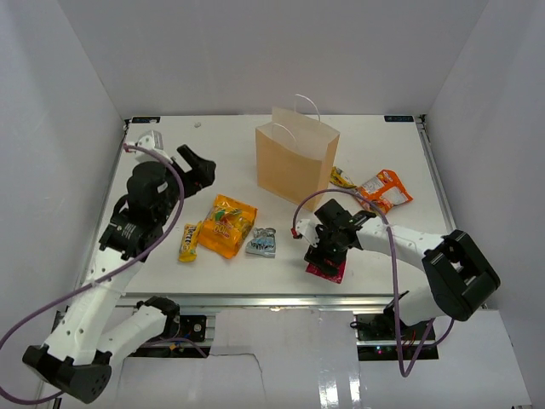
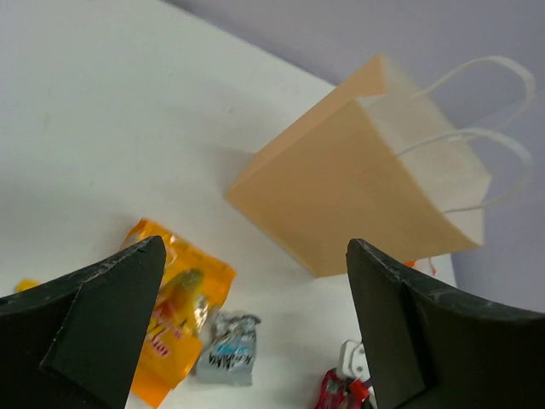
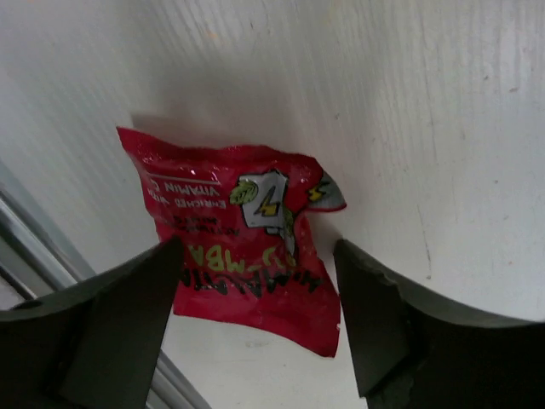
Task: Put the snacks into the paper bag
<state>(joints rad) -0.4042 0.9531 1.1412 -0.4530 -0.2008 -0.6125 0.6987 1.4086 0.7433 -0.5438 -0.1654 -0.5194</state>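
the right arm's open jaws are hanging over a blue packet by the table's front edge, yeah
Not quite. The packet under the right arm's open jaws is red, not blue, as the right wrist view shows. It does lie by the table's front edge.

The left arm (image 1: 140, 204) rises from its base at the near left and leans toward the far side, its black wrist section held high over the left half of the scene. The left gripper (image 1: 198, 162) points slightly down and to the far right, tilted rather than level. In the left wrist view the left gripper (image 2: 251, 256) has its two dark fingers (image 2: 102, 315) spread wide apart.

The right arm (image 1: 409, 243) bends at a bulky black joint at the near right, and its white forearm reaches left toward the near centre. The right gripper (image 1: 324, 256) points steeply down, close to the surface. From the right wrist view, the right gripper (image 3: 255, 256) has its jaws parted, one finger at each side.
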